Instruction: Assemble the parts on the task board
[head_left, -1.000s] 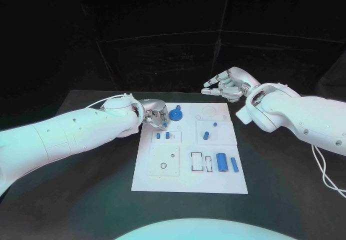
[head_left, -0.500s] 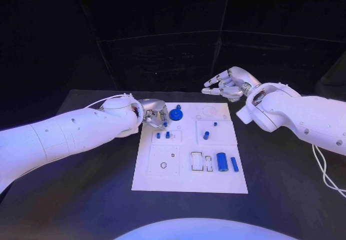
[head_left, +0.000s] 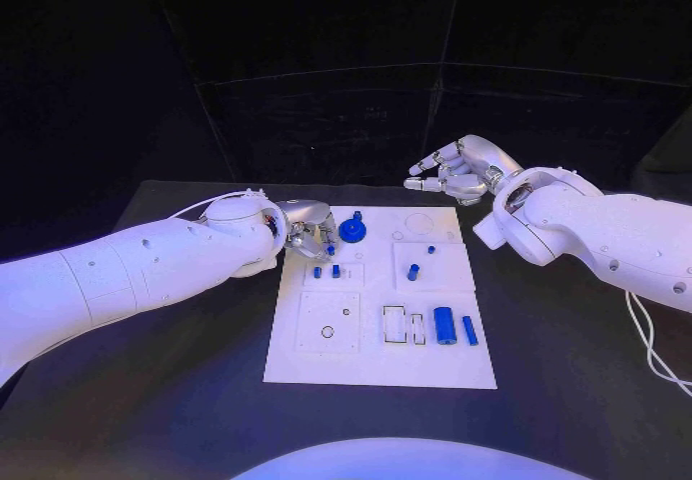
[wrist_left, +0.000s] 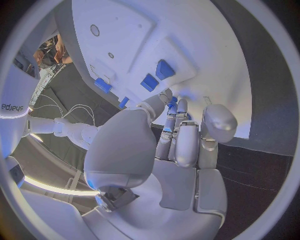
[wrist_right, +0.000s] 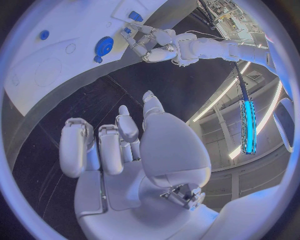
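Parts lie across the white board (head_left: 378, 365) in the middle of our black bench (head_left: 173, 400). Near its front right, a thick blue cylinder (head_left: 444, 323) and a thinner blue rod (head_left: 469, 329) lie side by side, long axes running away from us. A blue gear (head_left: 353, 232) sits at the far left corner. Our left hand (head_left: 307, 232) rests at the board's far left edge, fingers (wrist_left: 181, 145) curled together over a small blue piece (wrist_left: 172, 102); we cannot tell whether it is pinched. Our right hand (head_left: 459, 167) hangs above the bench beyond the board's far edge, fingers loosely curled on nothing.
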